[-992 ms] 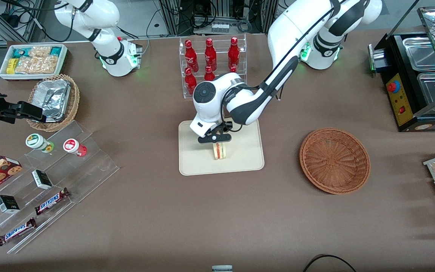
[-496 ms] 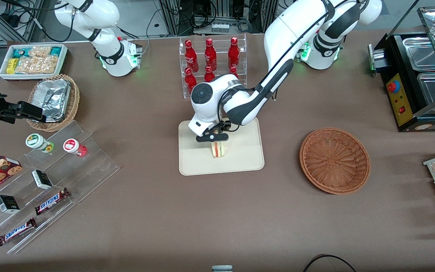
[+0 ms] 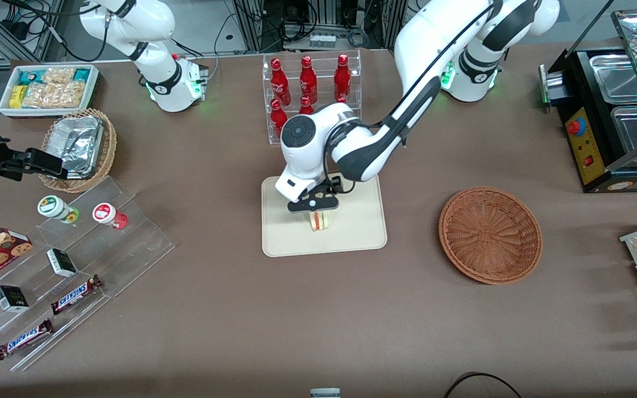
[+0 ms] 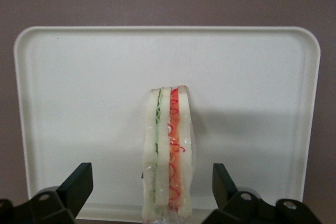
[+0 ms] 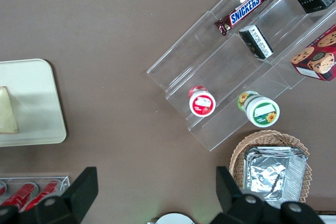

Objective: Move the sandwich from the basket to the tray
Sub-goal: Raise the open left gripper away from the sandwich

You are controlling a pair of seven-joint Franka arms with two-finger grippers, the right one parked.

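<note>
The front view looks steeply down from high above the brown worktop, taking in its whole width. The left wrist view faces straight down from close above the flat cream-beige rectangular tray, framed by the open black fingers of the working arm's hand. The right wrist view looks down from higher, catching the clear acrylic stepped shelf and one end of the tray. All three views share the tray.

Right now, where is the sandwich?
The sandwich stands on edge on the tray, directly beneath the open tool, apart from the basket.
</note>
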